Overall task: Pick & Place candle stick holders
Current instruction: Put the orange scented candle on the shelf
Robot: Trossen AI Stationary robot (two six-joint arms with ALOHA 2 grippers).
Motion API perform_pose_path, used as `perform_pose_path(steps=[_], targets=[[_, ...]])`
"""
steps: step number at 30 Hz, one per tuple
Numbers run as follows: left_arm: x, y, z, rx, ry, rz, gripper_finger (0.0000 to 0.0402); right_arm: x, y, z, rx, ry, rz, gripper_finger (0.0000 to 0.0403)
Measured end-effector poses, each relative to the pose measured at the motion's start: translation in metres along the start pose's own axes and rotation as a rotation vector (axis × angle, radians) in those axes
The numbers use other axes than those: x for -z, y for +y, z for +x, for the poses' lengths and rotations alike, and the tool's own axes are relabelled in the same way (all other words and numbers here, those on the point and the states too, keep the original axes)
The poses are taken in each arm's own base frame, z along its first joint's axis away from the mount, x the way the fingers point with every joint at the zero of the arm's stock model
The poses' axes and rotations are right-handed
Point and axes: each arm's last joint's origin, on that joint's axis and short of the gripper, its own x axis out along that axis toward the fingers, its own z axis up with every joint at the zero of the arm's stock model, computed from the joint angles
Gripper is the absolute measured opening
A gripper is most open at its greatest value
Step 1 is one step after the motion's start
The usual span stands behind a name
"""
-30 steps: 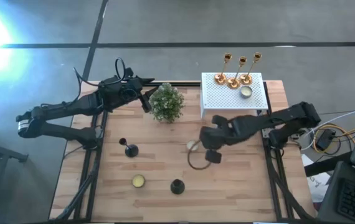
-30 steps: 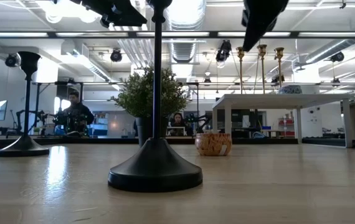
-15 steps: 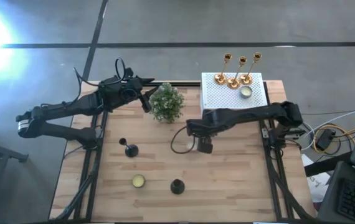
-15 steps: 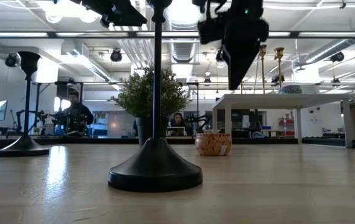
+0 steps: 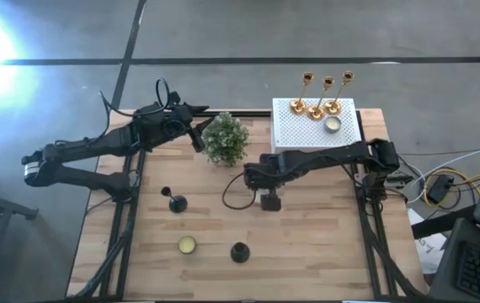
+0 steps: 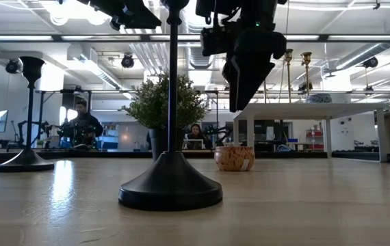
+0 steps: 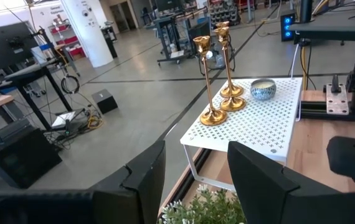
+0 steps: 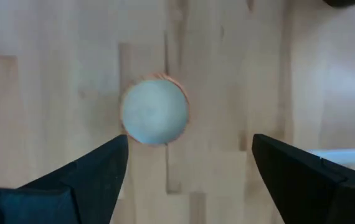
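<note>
Three gold candle stick holders (image 5: 316,108) (image 7: 210,81) stand by their round bases on the white perforated box (image 5: 307,135). Two black ones stand on the table: one at the left (image 5: 176,202) (image 6: 28,158), one near the front edge (image 5: 239,252) (image 6: 171,186). My right gripper (image 8: 190,168) (image 6: 239,102) hangs open in mid-table, fingers pointing down, above a small round candle cup (image 8: 154,110) (image 6: 235,158) and clear of it. My left gripper (image 7: 196,180) (image 5: 198,135) waits open by the plant, holding nothing.
A bushy green potted plant (image 5: 225,139) stands at the far middle. A small bowl (image 5: 332,124) sits on the white box beside the gold holders. Another small cup (image 5: 187,245) rests near the front edge. Bare wood lies at the front right (image 5: 324,244).
My right gripper has gone toward the table's left edge and a little toward the far edge, coming down lower over the small candle cup, and has opened. The cup and the candle stick holders have stayed where they were.
</note>
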Motion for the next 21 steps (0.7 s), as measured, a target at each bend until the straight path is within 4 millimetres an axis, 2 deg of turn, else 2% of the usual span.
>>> perform_pose_path(steps=[6, 21], targets=[[0.0, 0.0, 0.0, 0.0, 0.0, 0.0, 0.0179, -0.004, 0.001, 0.005, -0.05, -0.058, 0.03, 0.0331], [0.0, 0.0, 0.0, -0.001, 0.0, 0.0, 0.0179, 0.009, -0.006, 0.029, -0.139, -0.029, 0.147, 0.0304]])
